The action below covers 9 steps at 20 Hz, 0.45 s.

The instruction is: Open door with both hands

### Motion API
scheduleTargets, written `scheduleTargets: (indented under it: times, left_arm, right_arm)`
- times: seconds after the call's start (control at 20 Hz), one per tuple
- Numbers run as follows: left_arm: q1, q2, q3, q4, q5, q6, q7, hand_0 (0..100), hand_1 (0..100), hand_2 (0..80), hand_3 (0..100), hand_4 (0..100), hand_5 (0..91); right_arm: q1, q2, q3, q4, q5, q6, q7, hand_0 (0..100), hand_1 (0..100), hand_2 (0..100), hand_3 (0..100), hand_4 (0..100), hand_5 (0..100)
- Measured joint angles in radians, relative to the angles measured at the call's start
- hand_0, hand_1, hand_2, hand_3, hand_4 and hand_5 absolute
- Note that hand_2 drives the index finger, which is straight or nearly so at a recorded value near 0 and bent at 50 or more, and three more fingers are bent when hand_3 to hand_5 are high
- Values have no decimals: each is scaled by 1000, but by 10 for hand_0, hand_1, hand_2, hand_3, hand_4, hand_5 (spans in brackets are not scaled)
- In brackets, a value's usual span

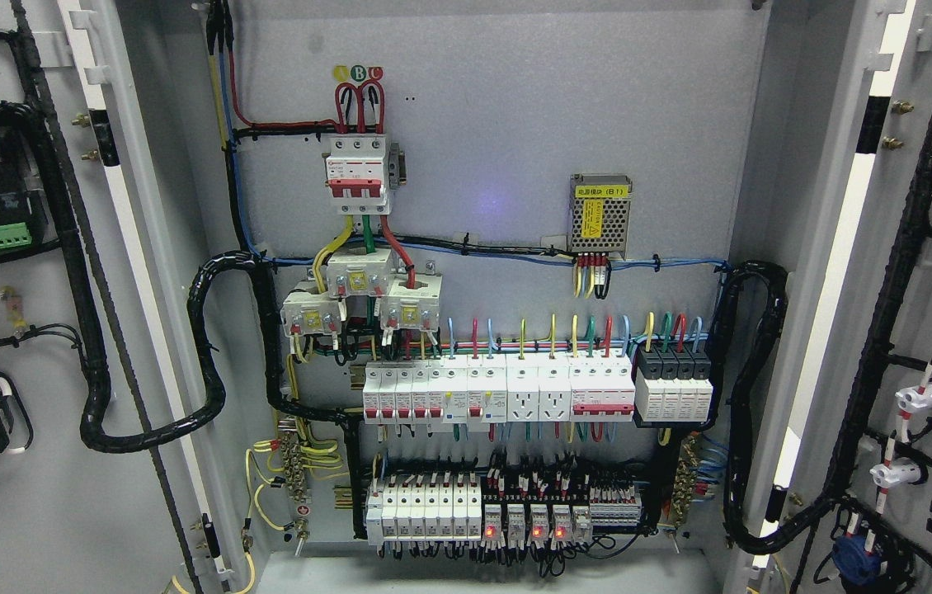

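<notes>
Doors of the electrical cabinet stand swung wide to both sides: the left door (pixel 29 330) fills the left edge of the head view, the right door (pixel 920 330) the right edge, each showing its inner face laced with black cable looms. Neither robot hand is in view, so their state cannot be told, and no place can be given relative to them.

Between the doors lies the grey back panel (pixel 515 148), flat and bare in its upper part. A red-and-white main breaker (pixel 357 175) sits high, left of centre; a small perforated power supply (pixel 600 213) is mounted to its right. Below runs a row of white breakers (pixel 515 392), and lower still a row of relays (pixel 507 511) with red lights. Thick black conduit (pixel 210 355) loops from the left door into the cabinet, and another conduit (pixel 750 404) loops along the cabinet's right wall.
</notes>
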Motion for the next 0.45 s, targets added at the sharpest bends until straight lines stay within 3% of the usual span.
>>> scheduleTargets:
  times: [0.25, 0.45]
  left_arm:
    - [5, -6, 5, 29, 10, 8, 15, 120, 556, 0, 0, 0, 0]
    - [8, -10, 17, 44, 29, 8, 31, 120, 556, 0, 0, 0, 0]
  right_arm:
    - [-17, 5, -2, 20, 51, 67, -29, 57, 141, 0, 0, 0, 0]
    - [-30, 8, -7, 21, 73, 106, -190, 57, 141, 0, 0, 0, 0]
